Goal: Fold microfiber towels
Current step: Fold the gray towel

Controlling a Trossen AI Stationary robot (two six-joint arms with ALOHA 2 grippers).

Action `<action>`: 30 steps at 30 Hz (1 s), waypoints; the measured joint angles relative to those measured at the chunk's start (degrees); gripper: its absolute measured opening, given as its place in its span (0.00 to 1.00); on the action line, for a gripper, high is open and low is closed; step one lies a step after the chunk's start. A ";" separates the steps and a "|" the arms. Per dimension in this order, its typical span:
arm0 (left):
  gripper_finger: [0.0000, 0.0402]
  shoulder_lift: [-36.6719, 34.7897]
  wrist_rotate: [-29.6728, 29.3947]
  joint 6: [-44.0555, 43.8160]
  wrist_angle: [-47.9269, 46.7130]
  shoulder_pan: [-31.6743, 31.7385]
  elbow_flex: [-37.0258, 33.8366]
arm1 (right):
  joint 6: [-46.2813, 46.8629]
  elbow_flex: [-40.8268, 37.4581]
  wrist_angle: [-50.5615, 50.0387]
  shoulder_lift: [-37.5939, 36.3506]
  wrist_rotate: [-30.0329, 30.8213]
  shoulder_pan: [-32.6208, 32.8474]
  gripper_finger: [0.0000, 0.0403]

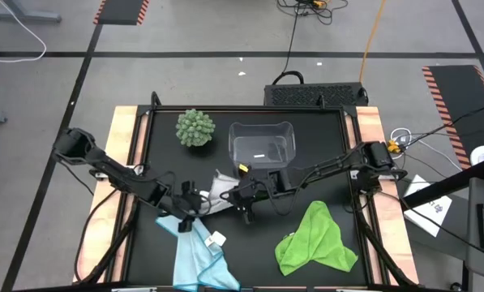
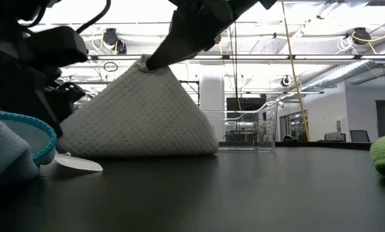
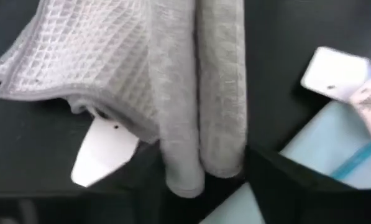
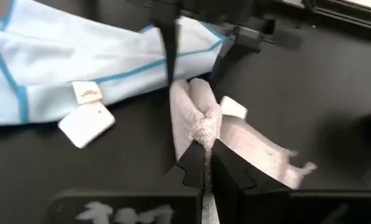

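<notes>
The white towel (image 1: 217, 190) lies bunched at the table's middle and rises like a tent in the low view (image 2: 140, 116), its lower edge on the table. My right gripper (image 4: 211, 168) is shut on its peak. My left gripper (image 3: 204, 180) is low at the towel's left end, open around a bunched fold. The light blue towel (image 1: 197, 251) with its white tag (image 1: 216, 239) lies crumpled at the near left. The lime green towel (image 1: 314, 239) lies crumpled at the near right. My left gripper has a bunched, several-layered fold of the white towel (image 3: 201, 155) between its two open fingers, at the towel's left end; the fold fills the gap between them. That end stays low, near the table. My right gripper pinches a gathered fold at the white towel's top (image 4: 204, 140) between its two fingers, slanting down from the table's right side. The peak (image 2: 144, 62) is lifted and the cloth slopes down from it to the table on both sides.
A clear plastic bin (image 1: 262, 146) stands just beyond the grippers, and a round green spiky plant (image 1: 194, 127) at the far left. The table's raised wooden side rails (image 1: 120, 154) run along both sides. Bare dark tabletop shows between the blue and green towels (image 1: 258, 251).
</notes>
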 joint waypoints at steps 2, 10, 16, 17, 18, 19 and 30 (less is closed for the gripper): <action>0.32 -1.26 0.78 1.24 -1.25 0.70 0.00 | 1.21 -0.88 0.36 0.01 -0.03 0.91 0.01; 0.04 -3.15 6.69 4.83 -0.96 4.45 0.76 | 3.77 -3.62 3.76 0.05 0.26 2.56 0.01; 0.02 -3.15 11.36 8.91 -10.01 8.52 5.93 | 7.67 -4.85 3.37 0.04 1.70 3.09 0.01; 0.02 -3.13 12.89 9.52 -11.69 9.36 6.79 | 8.62 -5.12 3.34 0.04 1.78 3.07 0.01; 0.02 -3.13 14.14 10.13 -13.38 10.25 7.63 | 9.79 -5.35 3.42 0.04 1.79 3.04 0.01; 0.02 -3.15 15.61 10.70 -14.65 11.07 8.32 | 10.87 -5.71 3.51 -0.08 1.80 3.03 0.01; 0.01 -3.13 23.58 21.12 -15.58 20.54 9.77 | 18.35 -20.08 16.50 -7.02 5.40 2.99 0.01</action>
